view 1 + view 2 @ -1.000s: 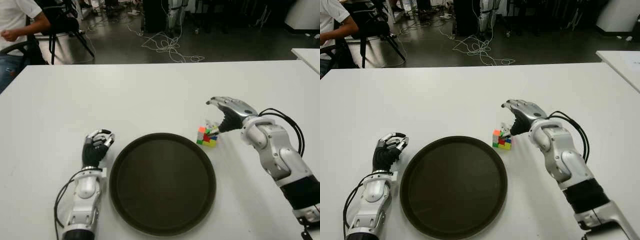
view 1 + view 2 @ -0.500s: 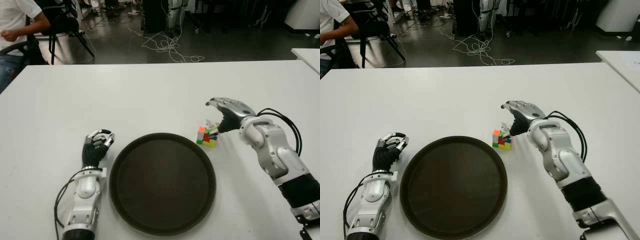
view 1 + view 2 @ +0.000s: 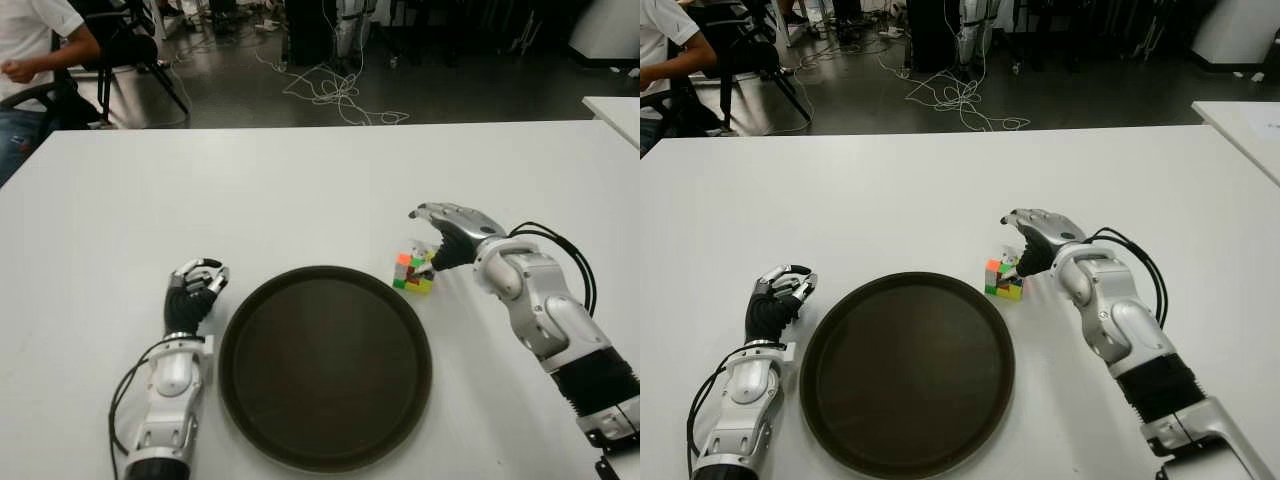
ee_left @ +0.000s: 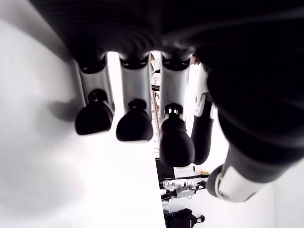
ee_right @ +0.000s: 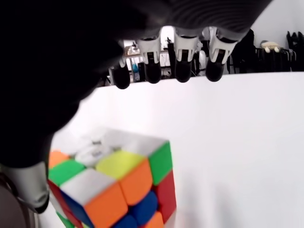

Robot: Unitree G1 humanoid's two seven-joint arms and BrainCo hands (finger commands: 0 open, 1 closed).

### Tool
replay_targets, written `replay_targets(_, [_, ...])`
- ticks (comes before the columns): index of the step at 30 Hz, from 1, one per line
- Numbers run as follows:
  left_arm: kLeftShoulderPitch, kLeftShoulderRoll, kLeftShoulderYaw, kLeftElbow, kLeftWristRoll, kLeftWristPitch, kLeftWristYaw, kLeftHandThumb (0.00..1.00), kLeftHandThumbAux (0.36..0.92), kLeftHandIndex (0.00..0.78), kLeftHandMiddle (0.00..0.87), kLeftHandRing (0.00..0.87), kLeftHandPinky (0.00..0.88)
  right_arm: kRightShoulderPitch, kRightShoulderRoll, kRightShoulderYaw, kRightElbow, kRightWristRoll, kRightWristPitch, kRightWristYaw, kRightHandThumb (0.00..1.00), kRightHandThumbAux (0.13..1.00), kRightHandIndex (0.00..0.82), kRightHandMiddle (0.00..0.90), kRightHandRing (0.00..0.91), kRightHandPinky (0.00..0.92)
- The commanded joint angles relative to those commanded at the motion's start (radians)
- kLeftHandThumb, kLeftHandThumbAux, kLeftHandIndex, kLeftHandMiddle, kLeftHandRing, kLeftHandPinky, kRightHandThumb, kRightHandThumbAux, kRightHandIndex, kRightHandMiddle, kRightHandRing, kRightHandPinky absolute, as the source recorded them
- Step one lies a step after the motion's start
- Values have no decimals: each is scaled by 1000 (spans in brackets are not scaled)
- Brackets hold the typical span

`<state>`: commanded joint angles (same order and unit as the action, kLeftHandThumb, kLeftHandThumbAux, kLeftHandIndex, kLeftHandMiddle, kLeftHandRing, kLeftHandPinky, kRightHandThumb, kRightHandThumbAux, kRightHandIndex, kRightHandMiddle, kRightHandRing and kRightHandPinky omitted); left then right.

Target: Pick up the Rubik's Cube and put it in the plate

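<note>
The Rubik's Cube (image 3: 413, 272) stands on the white table (image 3: 300, 190), just off the far right rim of the dark round plate (image 3: 325, 365). My right hand (image 3: 436, 233) hovers over and behind the cube, open. In the right wrist view its fingertips (image 5: 183, 71) stretch out beyond the cube (image 5: 114, 180) without touching it, and the thumb shows close by the cube's side. My left hand (image 3: 193, 293) shows to the left of the plate, fingers (image 4: 135, 124) curled and holding nothing.
A person (image 3: 30, 45) sits on a chair past the table's far left corner. Cables (image 3: 340, 95) lie on the floor beyond the table. Another white table's corner (image 3: 615, 108) shows at the far right.
My right hand has come down slightly and edged closer to the cube. The cube, the plate and my left hand have not moved.
</note>
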<state>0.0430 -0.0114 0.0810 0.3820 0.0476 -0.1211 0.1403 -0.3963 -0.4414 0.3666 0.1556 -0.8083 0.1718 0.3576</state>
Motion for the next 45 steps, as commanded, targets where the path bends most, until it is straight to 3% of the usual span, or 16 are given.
replay_targets(19, [-1,11,-7,2,3,-7,-11,701,708,442,810,827,802,25,27,44,70,-7,3,-34,0,647,0,0,0,0])
replay_targets(30, [8,11,-15,-28,14,20,-6,704,708,442,801,819,792,33,18,59,35,-13,30,-6,0,622,0,0,0,0])
replay_targets(45, [11,8,-17,-31,9,15,-10,704,708,442,800,818,793,31,4,74,53,-9,16,-2,0,668,0,0,0,0])
